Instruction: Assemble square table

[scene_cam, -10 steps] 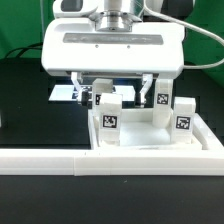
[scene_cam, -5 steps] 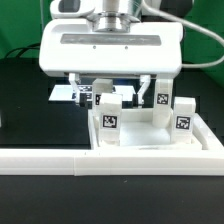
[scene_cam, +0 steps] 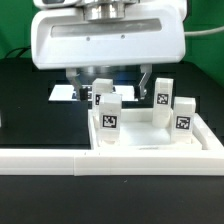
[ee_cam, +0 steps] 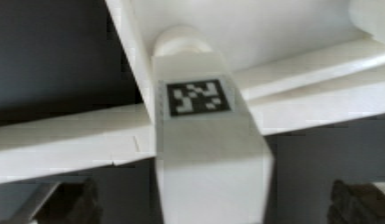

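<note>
The white square table slab (scene_cam: pixel 150 141) lies at the exterior view's right, and several white tagged legs stand upright on it. One leg (scene_cam: pixel 108 116) is at the front, two more (scene_cam: pixel 163 97) (scene_cam: pixel 183 115) are to the right, and one (scene_cam: pixel 101 91) is behind. My gripper (scene_cam: pixel 111 80) hangs over the front leg, open, with a finger (scene_cam: pixel 74 77) on either side. In the wrist view a tagged leg (ee_cam: pixel 199 110) runs between my gripper's (ee_cam: pixel 210 205) dark fingertips (ee_cam: pixel 57 200), with a gap on both sides.
A long white L-shaped rail (scene_cam: pixel 60 160) runs along the front and round the slab's right side. The marker board (scene_cam: pixel 62 94) lies flat on the black table behind the left finger. Green backdrop stands at the rear.
The gripper body has shifted a little toward the exterior view's left and looks larger and higher. The jaws stay open, and the legs and slab have not moved.
</note>
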